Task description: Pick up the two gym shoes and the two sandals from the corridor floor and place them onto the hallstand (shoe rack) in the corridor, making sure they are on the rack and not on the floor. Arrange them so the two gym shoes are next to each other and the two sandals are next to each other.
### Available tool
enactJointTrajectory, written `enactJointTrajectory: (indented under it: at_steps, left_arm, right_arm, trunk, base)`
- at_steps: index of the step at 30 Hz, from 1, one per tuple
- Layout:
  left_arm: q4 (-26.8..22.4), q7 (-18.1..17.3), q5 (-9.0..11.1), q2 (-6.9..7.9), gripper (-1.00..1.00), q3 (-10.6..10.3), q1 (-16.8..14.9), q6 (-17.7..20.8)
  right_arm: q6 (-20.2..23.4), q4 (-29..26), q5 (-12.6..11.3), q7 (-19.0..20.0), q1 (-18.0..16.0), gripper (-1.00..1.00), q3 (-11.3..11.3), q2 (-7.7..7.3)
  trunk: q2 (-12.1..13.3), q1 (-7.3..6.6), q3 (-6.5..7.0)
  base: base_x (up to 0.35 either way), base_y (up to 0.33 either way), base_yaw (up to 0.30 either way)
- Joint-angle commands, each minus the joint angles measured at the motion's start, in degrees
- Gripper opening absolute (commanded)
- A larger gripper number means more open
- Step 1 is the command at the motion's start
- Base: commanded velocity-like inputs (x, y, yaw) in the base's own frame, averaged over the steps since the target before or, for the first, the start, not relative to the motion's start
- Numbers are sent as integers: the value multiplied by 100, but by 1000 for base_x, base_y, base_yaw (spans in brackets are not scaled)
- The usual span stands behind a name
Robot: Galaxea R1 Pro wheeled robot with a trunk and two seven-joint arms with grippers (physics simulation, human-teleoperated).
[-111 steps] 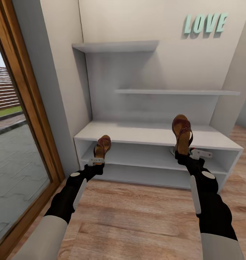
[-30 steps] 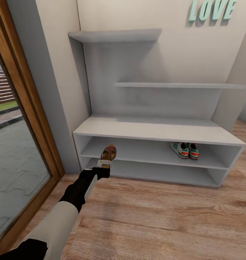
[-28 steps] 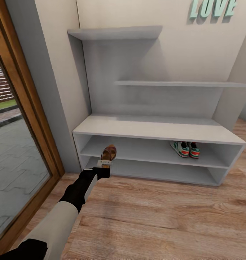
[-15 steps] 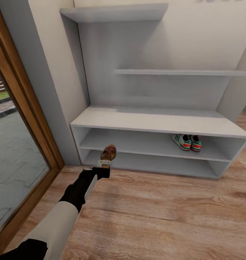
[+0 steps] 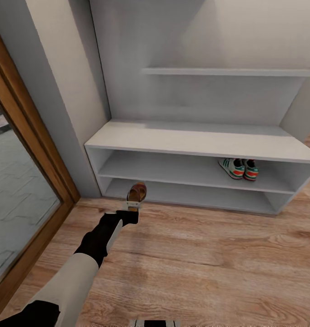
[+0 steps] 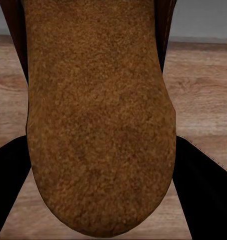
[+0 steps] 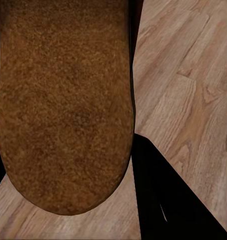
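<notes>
The sandal (image 6: pixel 101 120) sole looks like rough, grainy brown suede, the hallstand (image 5: pixel 196 143) is smooth matt grey-white, and the corridor floor (image 5: pixel 209 268) is wood-grain plank

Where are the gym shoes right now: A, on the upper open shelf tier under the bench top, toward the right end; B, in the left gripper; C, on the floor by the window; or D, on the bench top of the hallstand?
A: the gym shoes sit side by side on the hallstand's upper open tier, right end.
</notes>
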Motion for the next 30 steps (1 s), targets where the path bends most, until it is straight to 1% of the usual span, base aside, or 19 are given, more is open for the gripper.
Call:
enactJointTrajectory:
  at_steps: [1, 3, 14, 23, 30]
  left_arm:
    - [-9, -10, 11, 2, -100, -1, -2, 28]
    - [-9, -10, 12, 3, -100, -1, -3, 27]
    - [-9, -16, 8, 12, -100, -5, -1, -6]
    - [-35, -10, 4, 14, -100, -10, -1, -11]
    - [-51, -10, 11, 8, -100, -8, -1, -11]
  right_arm:
    - [34, -6, 7, -9, -6, -100, 1, -1]
    - [34, -5, 7, -9, -6, -100, 0, -1]
    - [34, -8, 7, -9, -7, -100, 5, -1]
    - [30, -10, 7, -9, -9, -100, -1, -1]
    - [30, -10, 7, -9, -5, -100, 3, 0]
  trunk:
    - [-4, 1, -37]
    - [-7, 6, -100]
    - [-7, 6, -201]
    - [-7, 6, -215]
    - [-7, 6, -215]
  base:
    - [0, 0, 0]
    - [0, 0, 0]
    - [0, 0, 0]
    - [194, 0, 0]
    - [40, 0, 0]
